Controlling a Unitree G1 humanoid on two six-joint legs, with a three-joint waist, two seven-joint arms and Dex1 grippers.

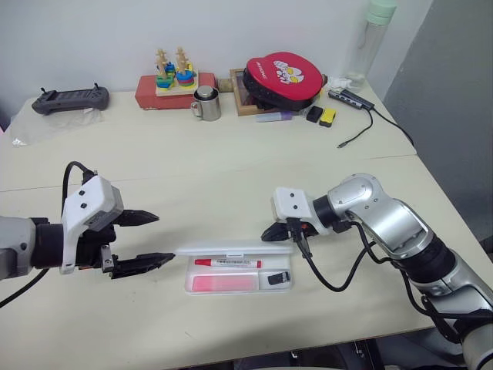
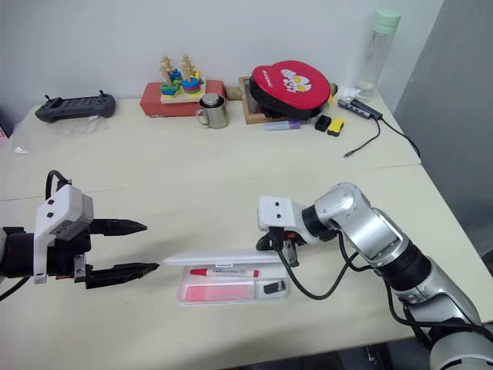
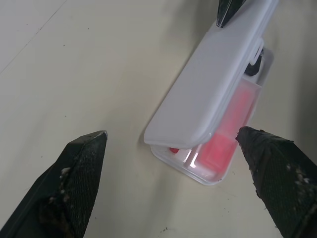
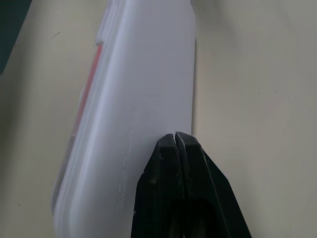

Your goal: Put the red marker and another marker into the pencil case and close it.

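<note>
The white pencil case (image 1: 188, 285) lies open-topped near the table's front edge. Inside it are the red marker (image 1: 227, 263) along the far side and a flat pink block (image 1: 223, 284) along the near side, with a small dark cap (image 1: 275, 279) at the right end. Its lid (image 1: 231, 249) leans forward over the tray, half lowered. My right gripper (image 1: 269, 233) is shut, with its tip pressed against the lid's outer face (image 4: 148, 89) from behind. To the left of the case my left gripper (image 1: 164, 239) is open and holds nothing, its fingertips a short way from the case's left end.
Along the back of the table stand a steel mug (image 1: 206, 104), a stacking toy on a red box (image 1: 176, 79), a red round pad (image 1: 285, 77), a black controller (image 1: 69, 100), a bottle (image 1: 373, 38) and a cabled hub (image 1: 353, 99). The table's front edge runs just beyond the case.
</note>
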